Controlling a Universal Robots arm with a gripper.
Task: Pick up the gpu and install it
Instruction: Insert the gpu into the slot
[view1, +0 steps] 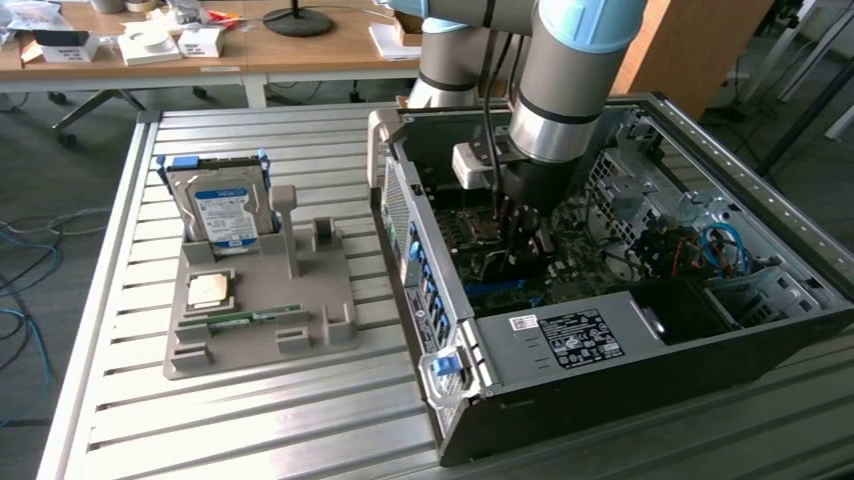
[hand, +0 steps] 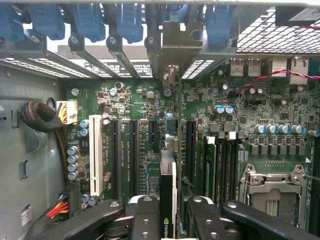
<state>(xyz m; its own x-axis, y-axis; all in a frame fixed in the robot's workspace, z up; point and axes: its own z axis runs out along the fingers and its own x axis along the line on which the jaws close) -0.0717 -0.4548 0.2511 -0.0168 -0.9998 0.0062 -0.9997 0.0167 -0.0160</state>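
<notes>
Currently my pincer (hand: 170, 212) clamps the gpu (hand: 167, 172) edge-on over the motherboard (hand: 125, 107), bracket (hand: 172, 45) toward the case (view1: 574, 405) wall, aligned for slotting, I judge.

Inside case (view1: 641, 390), gpu (hand: 167, 210) between fingers (hand: 145, 217)

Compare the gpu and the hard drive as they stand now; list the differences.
The gpu is clamped in the gripper inside the computer case, over the motherboard slots; the hard drive sits in the grey holder outside the case. The gpu shows a thin dark edge and a pale metal bracket; the hard drive shows a silver face with a blue label. Both stand on edge.
</notes>
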